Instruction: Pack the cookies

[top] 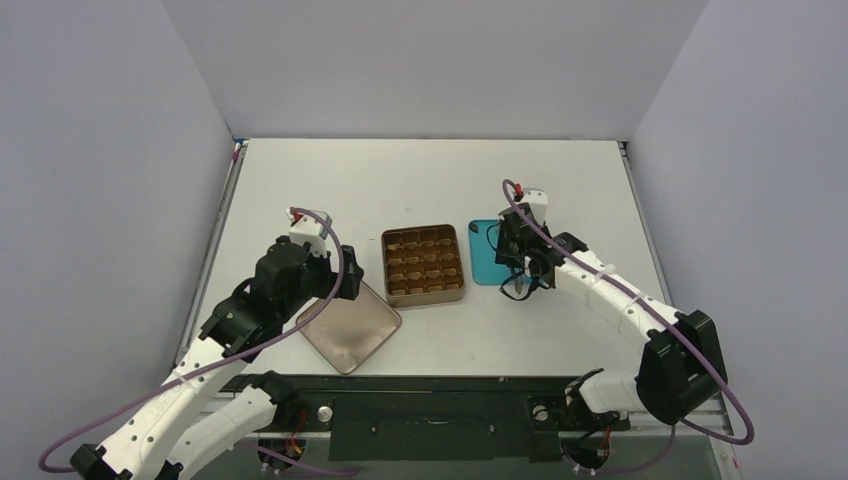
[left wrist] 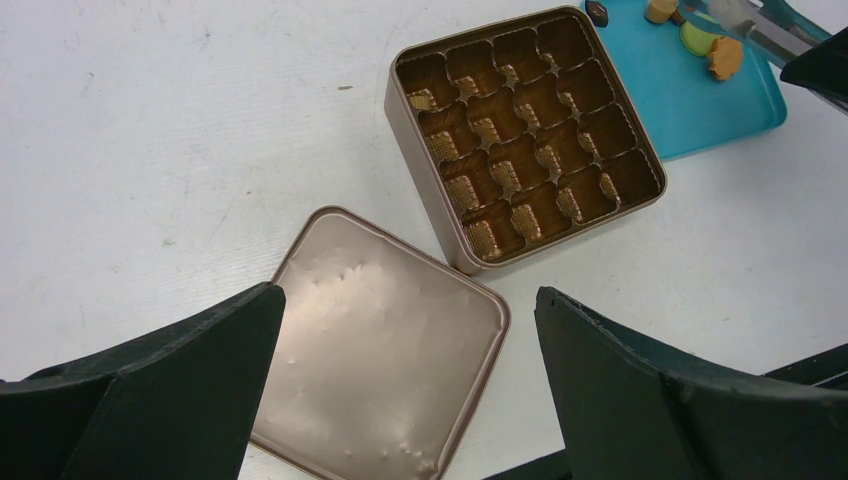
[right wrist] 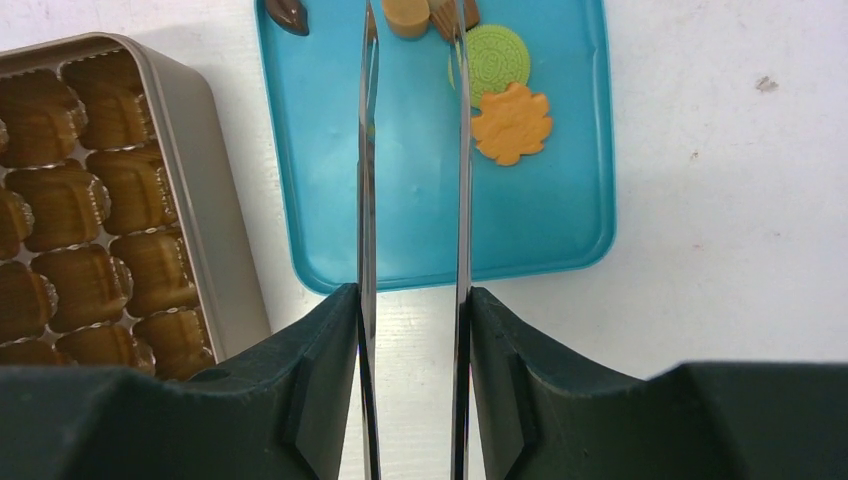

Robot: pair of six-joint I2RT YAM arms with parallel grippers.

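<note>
Top view: the tin [top: 424, 265] sits open mid-table. Its lid [top: 348, 333] is parked at 7 o'clock, leaving all 16 compartments reachable, and the teal tray [top: 483, 262] lies at 3 o'clock.

Left wrist view: the left gripper [left wrist: 410, 400] hangs spread wide above the lid, holding nothing.

Right wrist view: the right gripper [right wrist: 412, 390] pinches the tweezers [right wrist: 366, 200], whose blades straddle a tan piece. The cookies [right wrist: 511, 122] lie on the tray, with none in the tin.

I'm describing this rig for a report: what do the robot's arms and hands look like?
The left arm and right arm are white segments with black joints. Left hand and right hand have black wedge-shaped fingers. A purple cable loops along each.
</note>
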